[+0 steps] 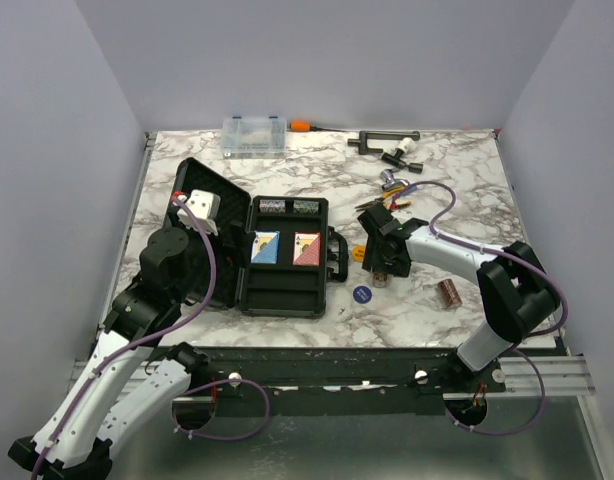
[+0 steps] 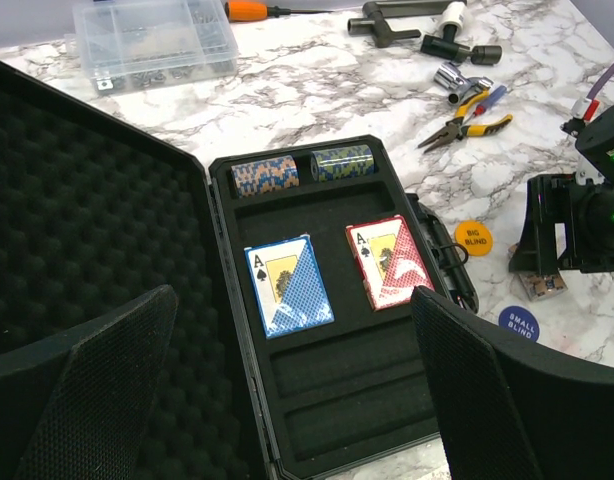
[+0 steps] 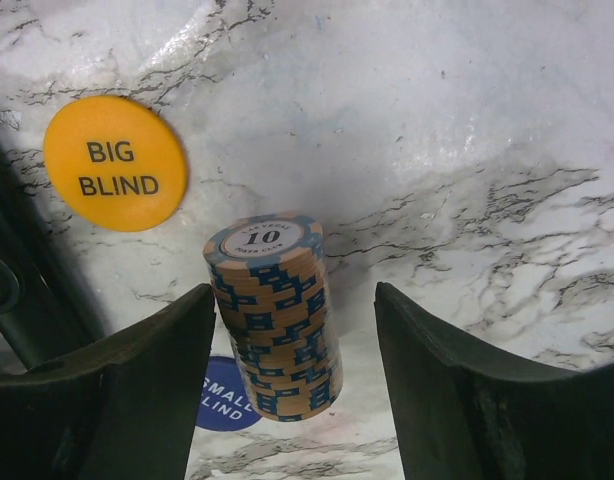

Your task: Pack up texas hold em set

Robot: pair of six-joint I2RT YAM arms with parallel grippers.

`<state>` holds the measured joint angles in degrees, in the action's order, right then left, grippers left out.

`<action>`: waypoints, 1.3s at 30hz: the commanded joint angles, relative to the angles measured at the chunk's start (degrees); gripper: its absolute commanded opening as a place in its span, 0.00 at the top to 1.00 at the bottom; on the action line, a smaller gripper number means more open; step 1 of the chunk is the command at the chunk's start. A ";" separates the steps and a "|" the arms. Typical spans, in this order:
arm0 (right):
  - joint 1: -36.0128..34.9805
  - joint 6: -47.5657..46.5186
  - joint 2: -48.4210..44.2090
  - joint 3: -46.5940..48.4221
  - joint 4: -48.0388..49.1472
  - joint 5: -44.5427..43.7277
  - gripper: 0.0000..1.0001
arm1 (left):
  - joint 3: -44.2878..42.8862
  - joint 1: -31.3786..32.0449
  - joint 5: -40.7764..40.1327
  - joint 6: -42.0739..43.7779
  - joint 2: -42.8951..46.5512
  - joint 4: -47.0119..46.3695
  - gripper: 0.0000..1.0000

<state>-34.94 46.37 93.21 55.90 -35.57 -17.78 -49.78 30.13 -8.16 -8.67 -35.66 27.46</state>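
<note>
The black foam-lined case (image 1: 249, 290) lies open, lid (image 1: 209, 188) to the left. In it are a blue deck (image 1: 266, 247), a red deck (image 1: 306, 249) and two chip rolls (image 1: 288, 206) in the far slot; the two near slots (image 2: 357, 375) are empty. My left gripper (image 2: 292, 292) hovers open and empty above the case. My right gripper (image 3: 292, 295) is open around a tan and blue chip roll (image 3: 275, 320) lying on the table; its left finger (image 3: 137, 390) is close to the roll, the right one apart. An orange disc (image 3: 114, 162) and a blue disc (image 3: 222, 400) lie beside it. Another chip roll (image 1: 449, 292) lies right.
A clear organiser box (image 1: 254, 135), an orange-handled screwdriver (image 1: 302, 126) and a black tool (image 1: 382, 140) lie along the back edge. Yellow-handled pliers (image 2: 465, 122) and a metal socket (image 2: 452, 78) lie right of the case. The case handle (image 1: 339, 258) faces my right gripper.
</note>
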 commanded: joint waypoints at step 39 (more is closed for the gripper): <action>-0.33 -12.10 2.54 1.71 -0.68 5.51 0.60 | 0.03 0.11 0.25 0.72 -2.20 0.49 0.02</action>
<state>-34.94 32.99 94.17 58.70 -36.05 -15.14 -49.78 30.13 -8.16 -8.64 -38.02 27.53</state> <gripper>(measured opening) 0.432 0.984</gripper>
